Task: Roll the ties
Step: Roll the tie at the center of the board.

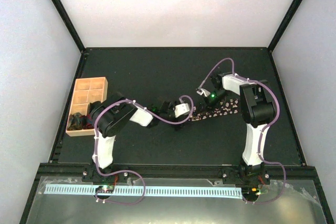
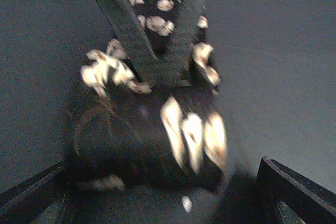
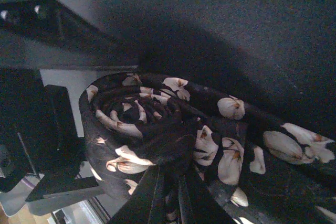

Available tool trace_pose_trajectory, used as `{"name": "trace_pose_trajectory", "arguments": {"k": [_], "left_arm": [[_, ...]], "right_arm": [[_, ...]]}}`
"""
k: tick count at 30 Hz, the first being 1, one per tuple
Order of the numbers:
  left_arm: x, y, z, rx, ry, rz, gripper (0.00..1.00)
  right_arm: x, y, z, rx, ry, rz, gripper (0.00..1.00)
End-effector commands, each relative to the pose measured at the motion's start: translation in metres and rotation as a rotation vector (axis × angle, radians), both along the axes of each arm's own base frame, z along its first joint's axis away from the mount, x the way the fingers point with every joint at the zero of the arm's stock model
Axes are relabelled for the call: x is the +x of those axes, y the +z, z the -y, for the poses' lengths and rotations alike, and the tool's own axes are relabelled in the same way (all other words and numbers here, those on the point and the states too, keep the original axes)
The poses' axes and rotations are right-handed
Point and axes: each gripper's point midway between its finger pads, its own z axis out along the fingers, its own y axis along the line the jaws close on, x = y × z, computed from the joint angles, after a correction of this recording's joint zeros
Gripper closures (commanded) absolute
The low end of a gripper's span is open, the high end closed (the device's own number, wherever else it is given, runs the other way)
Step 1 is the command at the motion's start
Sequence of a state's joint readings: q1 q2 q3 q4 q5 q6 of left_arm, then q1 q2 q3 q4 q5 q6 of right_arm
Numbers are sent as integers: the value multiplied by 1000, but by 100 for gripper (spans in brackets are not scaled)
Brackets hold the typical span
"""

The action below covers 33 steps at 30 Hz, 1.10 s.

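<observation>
The tie [image 1: 219,111] lies on the table [image 1: 131,72] midway between the near and far edges, nearer the right, with one end coiled. The left gripper [image 2: 163,196] stands apart around the coil, while the right gripper [image 1: 206,98] I cannot tell. The cloth is soft, light and slippery, so it probably springs loose — best pinched across the coil's flat sides.

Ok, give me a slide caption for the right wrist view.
Dark floral tie wound into a spiral roll, its tail trailing across the dark table.
</observation>
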<state>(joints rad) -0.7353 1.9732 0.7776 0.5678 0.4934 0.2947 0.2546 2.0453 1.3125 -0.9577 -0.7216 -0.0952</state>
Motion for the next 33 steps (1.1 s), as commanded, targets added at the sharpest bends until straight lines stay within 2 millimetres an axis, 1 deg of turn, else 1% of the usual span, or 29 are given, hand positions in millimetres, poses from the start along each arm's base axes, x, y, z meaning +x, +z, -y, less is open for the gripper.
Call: {"name": "trace_pose_trajectory", "arguments": {"k": [1, 4, 6, 8, 11, 13, 16, 17, 19, 21, 22, 24, 28, 31, 33], "left_arm": [[17, -5, 22, -3, 15, -3, 7], [22, -13, 29, 20, 14, -3, 10], [20, -16, 32, 31, -6, 6, 13], [15, -20, 33, 55, -33, 13, 18], [8, -31, 27, 110, -48, 5, 28], [5, -37, 21, 140, -45, -8, 36], [2, -44, 12, 183, -22, -27, 47], [1, -45, 9, 192, -17, -38, 50], [-1, -47, 3, 203, -3, -60, 54], [-4, -49, -2, 213, 2, -83, 57], [-5, -49, -4, 217, 2, -85, 58], [-9, -51, -7, 224, -1, -88, 58], [-9, -51, -8, 230, 0, -90, 58], [-7, -52, -7, 237, 5, -93, 58], [-7, -52, -8, 237, 6, -94, 58]], "right_arm": [[3, -37, 16, -124, 40, 53, 98], [2, -34, 12, -101, 30, 47, 98], [3, -34, 11, -95, 24, 46, 98], [4, -32, 10, -89, 23, 48, 97], [6, -27, 8, -73, 23, 51, 93], [9, -20, 4, -47, 18, 53, 89], [11, -6, -5, 10, 12, 45, 74], [12, 0, -8, 34, 11, 43, 66], [11, 11, -9, 60, 12, 38, 55], [11, 19, -6, 69, 15, 43, 47], [11, 21, -5, 68, 15, 45, 46], [10, 23, -2, 69, 15, 38, 46], [10, 19, -7, 92, 1, 0, 51], [9, 17, -9, 105, -5, -19, 58], [8, 12, -8, 98, 2, -19, 64]]}}
